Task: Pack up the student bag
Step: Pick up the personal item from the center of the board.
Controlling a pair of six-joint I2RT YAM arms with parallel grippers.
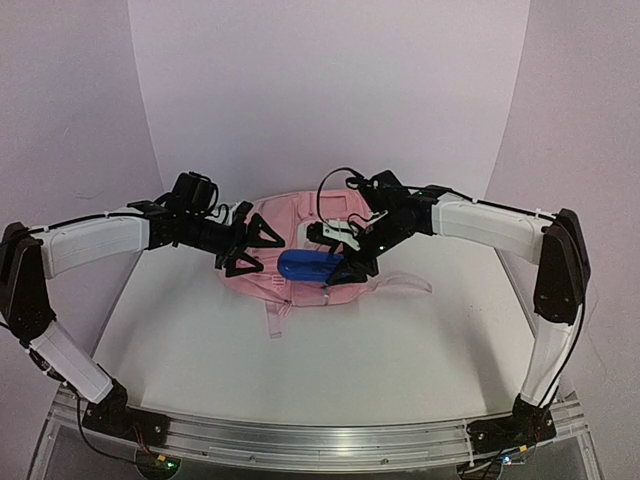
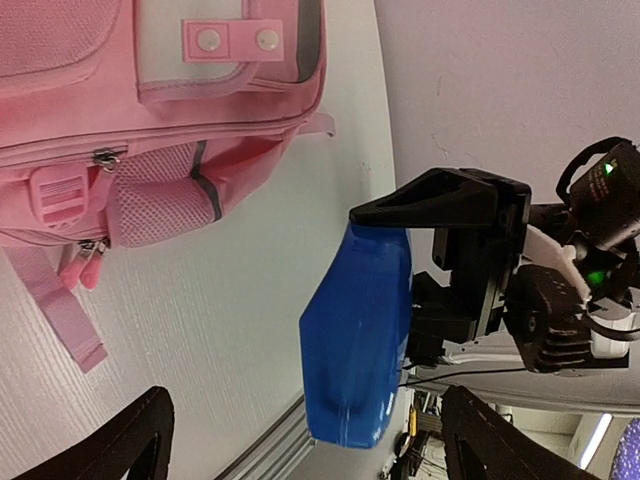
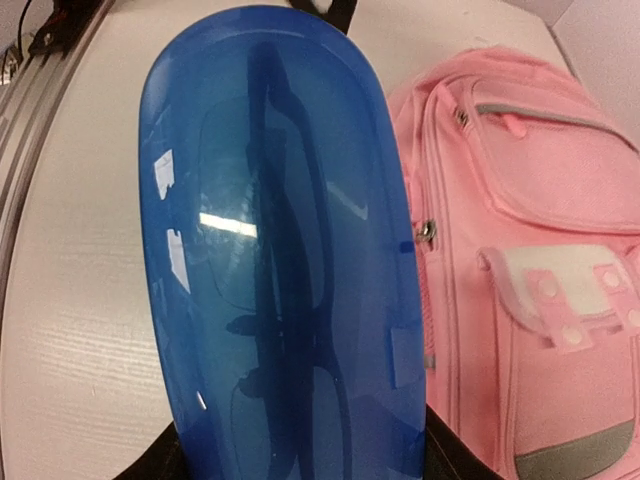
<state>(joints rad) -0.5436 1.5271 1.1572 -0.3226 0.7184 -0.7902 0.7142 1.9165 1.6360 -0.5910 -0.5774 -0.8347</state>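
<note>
a large soft pink fabric backpack [image 1: 278,222] with white patches and zip pockets is lying flat at the middle of the far part of a white tabletop [image 1: 400,340], its straps trailing toward the near edge. the right pincer [image 1: 343,262] is reaching in from the right and is gripping one end of a glossy blue oblong hard case [image 1: 310,265], holding it lengthwise just above the backpack's near half. the case's free end is pointing toward the left arm. the left pincer [image 1: 250,250] is hovering at the backpack's left side with its black fingers spread wide and gripping nothing. it is facing the case's free end, close to it but apart. the backpack's pockets are looking zipped in the wrist views.
</note>
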